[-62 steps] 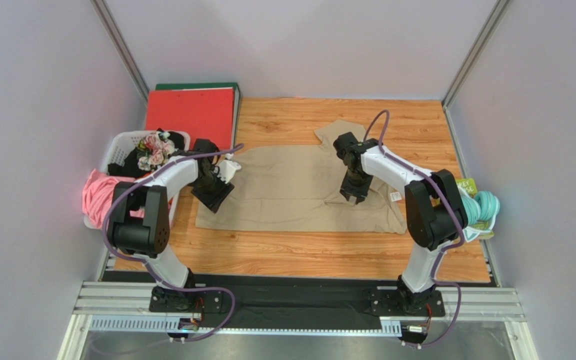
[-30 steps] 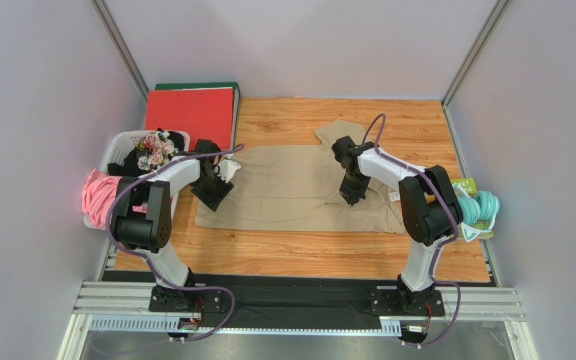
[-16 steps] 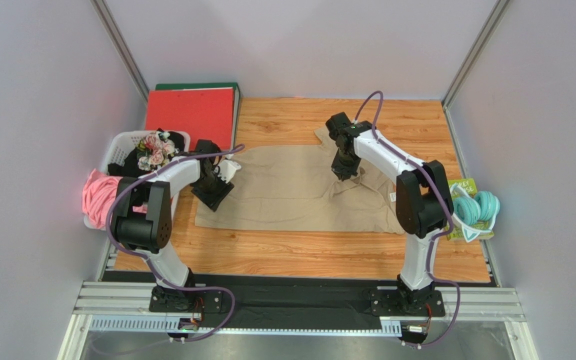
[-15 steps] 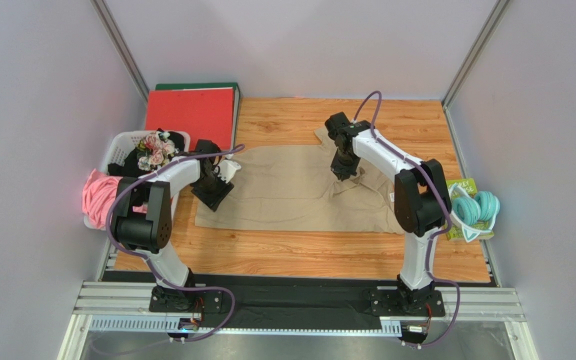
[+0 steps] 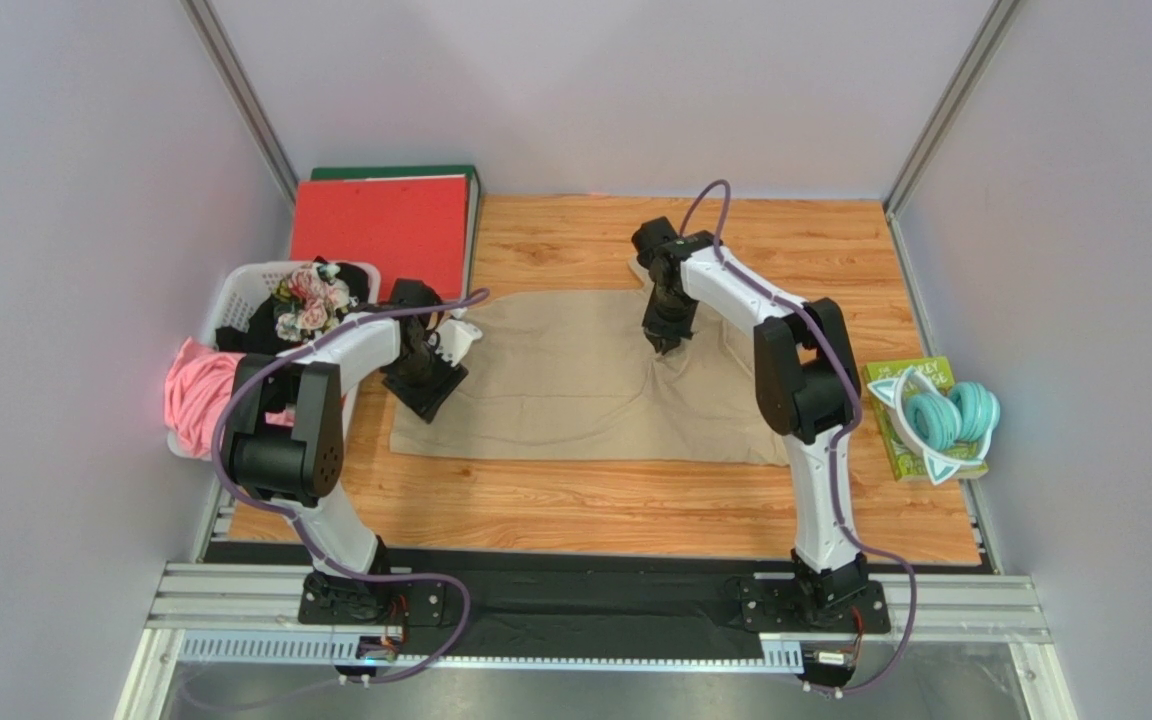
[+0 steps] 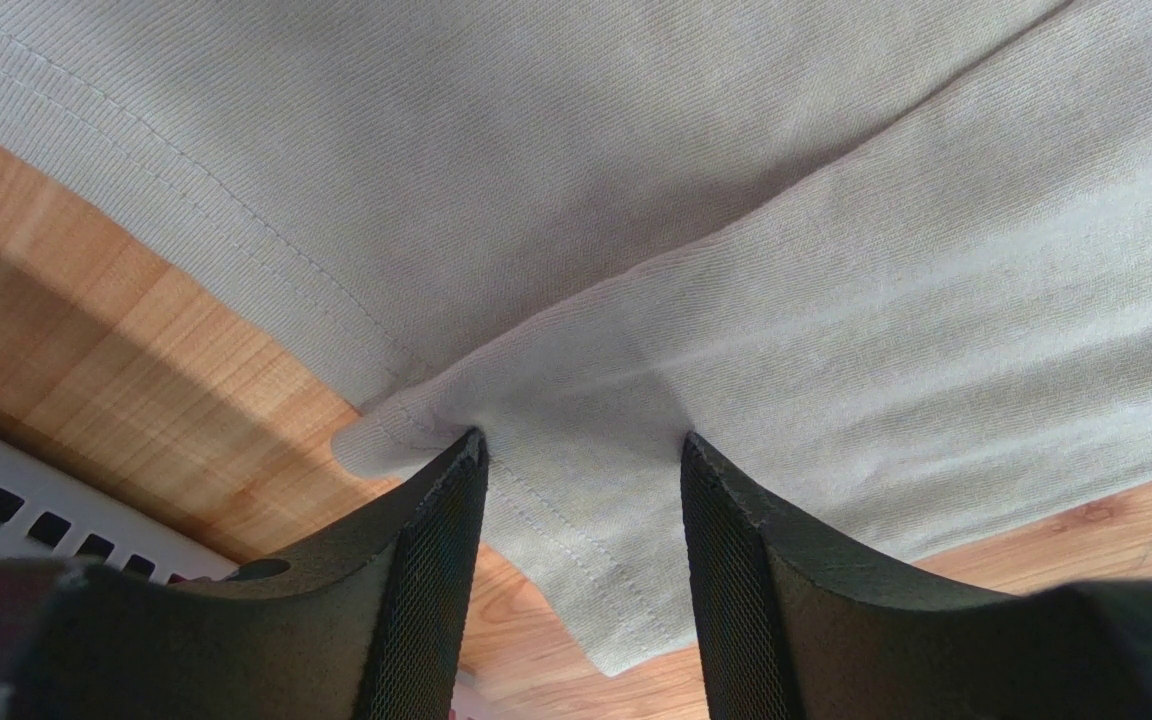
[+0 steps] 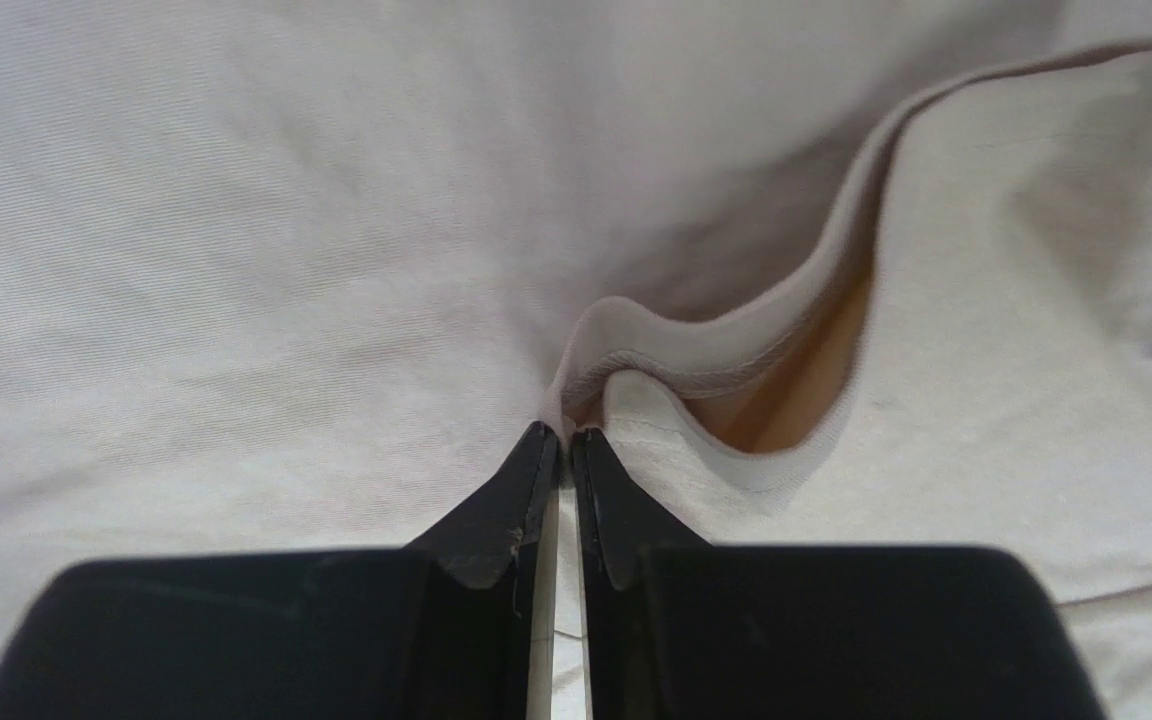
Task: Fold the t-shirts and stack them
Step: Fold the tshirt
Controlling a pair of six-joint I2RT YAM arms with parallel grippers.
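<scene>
T-shirt (image 5: 567, 375) lies spread on the wooden counter (image 5: 567, 495), grey walls (image 5: 612, 90) around. I see the right hand (image 7: 564, 435) pinching its fold. The left hand (image 6: 582, 447) sits half-open astride the hem.

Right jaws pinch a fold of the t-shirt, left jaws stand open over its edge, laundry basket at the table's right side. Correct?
No. The laundry basket sits at the left side of the table; the top external view shows it. The right gripper, jaws pinching the t-shirt, and the left gripper, jaws open over its edge, are as stated.
</scene>
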